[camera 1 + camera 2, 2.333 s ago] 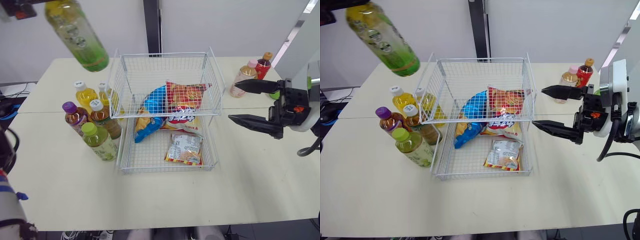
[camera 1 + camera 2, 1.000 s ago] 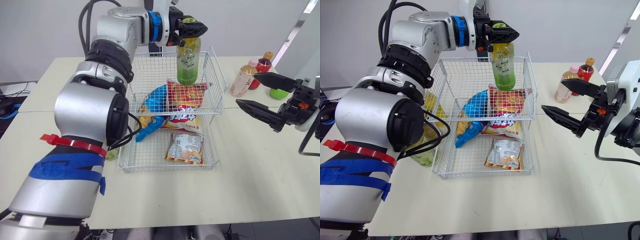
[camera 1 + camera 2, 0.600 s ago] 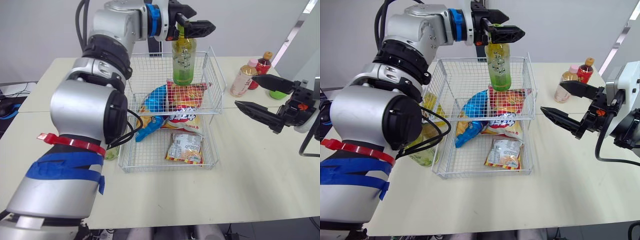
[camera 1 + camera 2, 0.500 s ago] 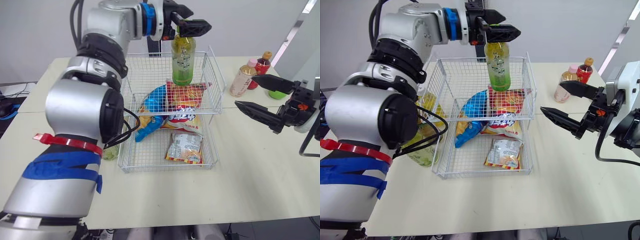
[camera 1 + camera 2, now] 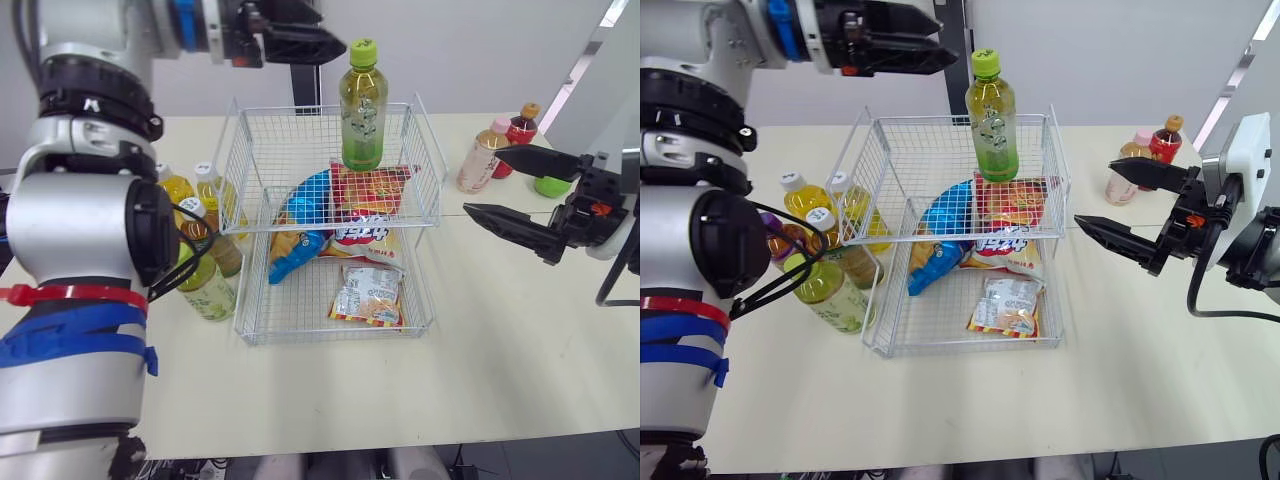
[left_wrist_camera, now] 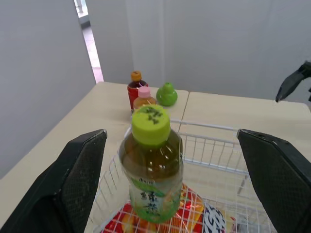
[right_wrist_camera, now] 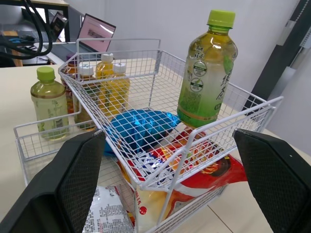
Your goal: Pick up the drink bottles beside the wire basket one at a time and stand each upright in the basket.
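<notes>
A green tea bottle [image 5: 362, 105] with a lime cap stands upright in the upper tier of the white wire basket [image 5: 325, 108], its base above a red snack bag [image 5: 372, 190]. My left gripper [image 5: 333, 32] hovers open to the left of the bottle's cap and holds nothing; in the left wrist view the bottle [image 6: 152, 165] stands free ahead of the spread fingers. Several more bottles [image 5: 205, 240] stand on the table left of the basket. My right gripper [image 5: 1095, 193] is open to the right of the basket, above the table.
A blue snack bag [image 5: 305, 215] lies beside the red one, and a packet [image 5: 366, 295] lies in the lower tier. Right of the basket stand a pink-capped bottle [image 5: 478, 155], a red bottle [image 5: 517, 125] and a small green item [image 5: 550, 185].
My left gripper opened, let go of the green tea bottle and drew back to the left. The bottle stays upright in the basket. The right gripper has barely moved.
</notes>
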